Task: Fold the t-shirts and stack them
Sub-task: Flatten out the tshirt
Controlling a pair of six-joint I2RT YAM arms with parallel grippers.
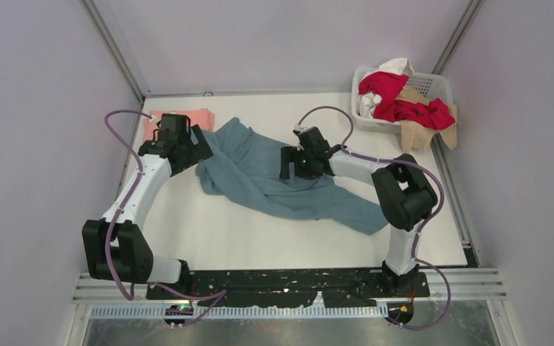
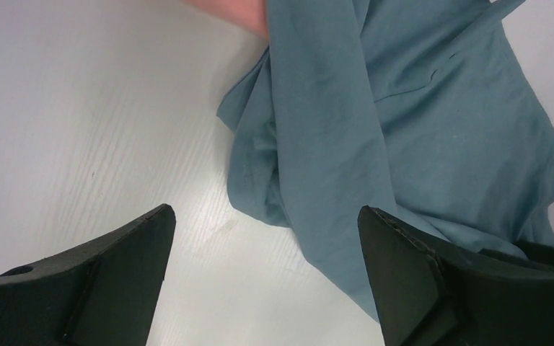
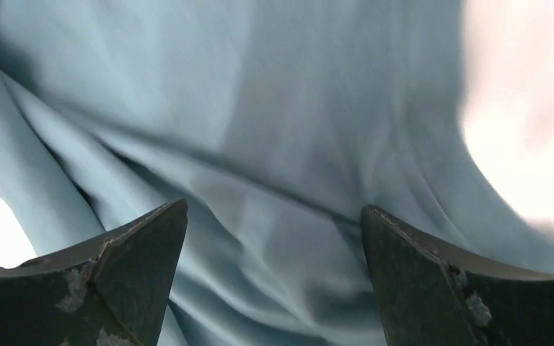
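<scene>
Currently the blue-grey t-shirt (image 1: pixel 281 184) lies crumpled mid-worktop (image 1: pixel 209 231), and a salmon-pink t-shirt (image 1: pixel 191 115) sits near the far left corner. The left end effector (image 2: pixel 265 213) is spread over the blue-grey shirt's left edge. The right end effector (image 3: pixel 274 209) is spread over its centre.

You'll see the blue-grey shirt (image 1: pixel 281 184) rumpled mid-table, trailing toward 4 o'clock. The pink shirt (image 1: pixel 195 117) lies flat at 10 o'clock, touching it. The red shirt (image 1: pixel 404 101), white shirt (image 1: pixel 397 67) and tan shirt (image 1: pixel 422 133) are heaped at 2 o'clock.

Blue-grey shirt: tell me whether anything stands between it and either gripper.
Nothing visible does. The left gripper hangs open at the left edge of the blue-grey shirt; the right gripper is open directly over its cloth.
</scene>
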